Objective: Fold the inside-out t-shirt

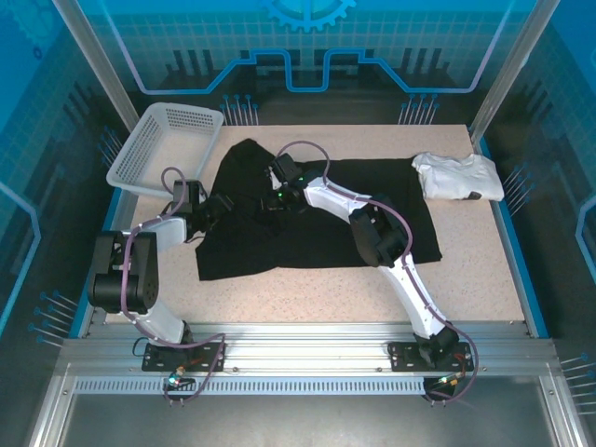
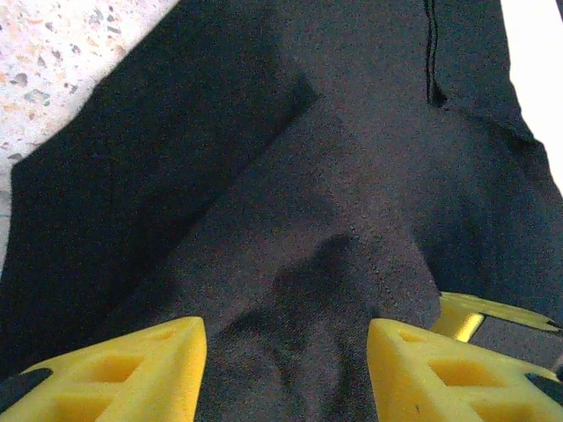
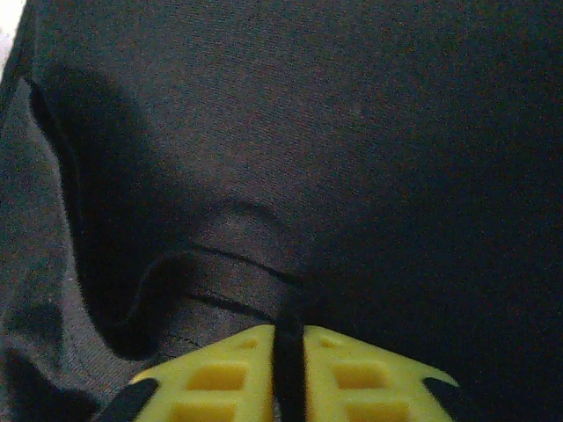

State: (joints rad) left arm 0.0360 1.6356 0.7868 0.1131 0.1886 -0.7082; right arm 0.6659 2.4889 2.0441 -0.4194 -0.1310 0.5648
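Observation:
The inside-out t-shirt (image 1: pixel 279 244) is black and lies spread across the middle of the speckled table, rumpled at its far left end. My right gripper (image 1: pixel 277 186) reaches over that rumpled part. In the right wrist view its yellow fingers (image 3: pixel 220 378) are shut on a thin raised fold of the t-shirt (image 3: pixel 352 132), with a hem seam curling just in front of them. My left gripper (image 1: pixel 222 207) is at the shirt's left edge. Its fingers (image 2: pixel 141 369) stand well apart over the t-shirt (image 2: pixel 290 176), with a soft ridge of cloth between them.
A white folded garment (image 1: pixel 456 175) lies at the far right, touching the shirt's corner. A white mesh basket (image 1: pixel 140 149) stands at the far left corner. Bare tabletop (image 1: pixel 307 298) runs along the near edge. Blue enclosure walls surround the table.

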